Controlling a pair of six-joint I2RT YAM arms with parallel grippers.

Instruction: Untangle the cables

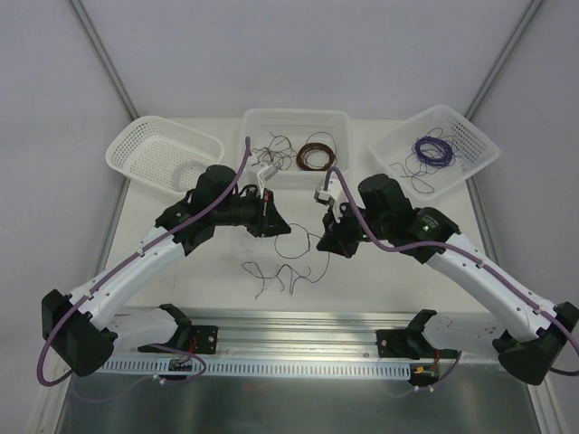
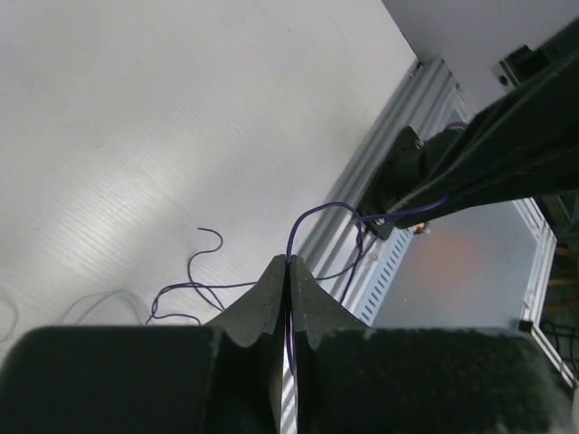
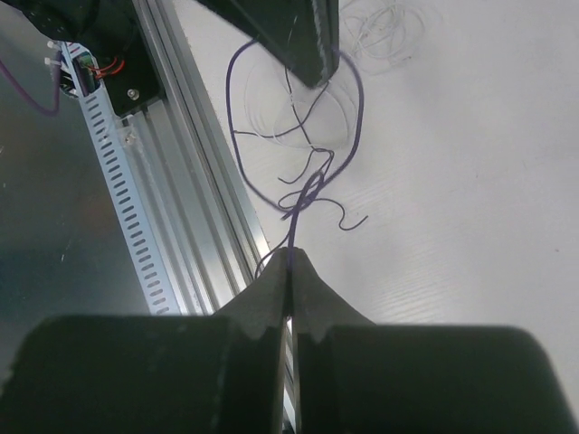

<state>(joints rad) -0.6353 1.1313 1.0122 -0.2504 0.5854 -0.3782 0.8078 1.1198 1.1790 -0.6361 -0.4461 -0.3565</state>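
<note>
A white table (image 1: 380, 289) carries three containers along its far edge. At 10 o'clock sits a white mesh basket (image 1: 136, 149) with a pale wire coil (image 1: 186, 172) lying in its near right corner. At 12 o'clock stands a translucent bin (image 1: 296, 113) holding a round brown coil (image 1: 302, 157) in its right half. At 2 o'clock a second mesh basket (image 1: 484, 149), turned at an angle, holds a purple coil (image 1: 432, 152). An aluminium rail (image 1: 298, 339) runs across at 6 o'clock.

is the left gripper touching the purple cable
Touching. The left wrist view shows the left gripper shut on the purple cable, which emerges from between its jaws.
</note>
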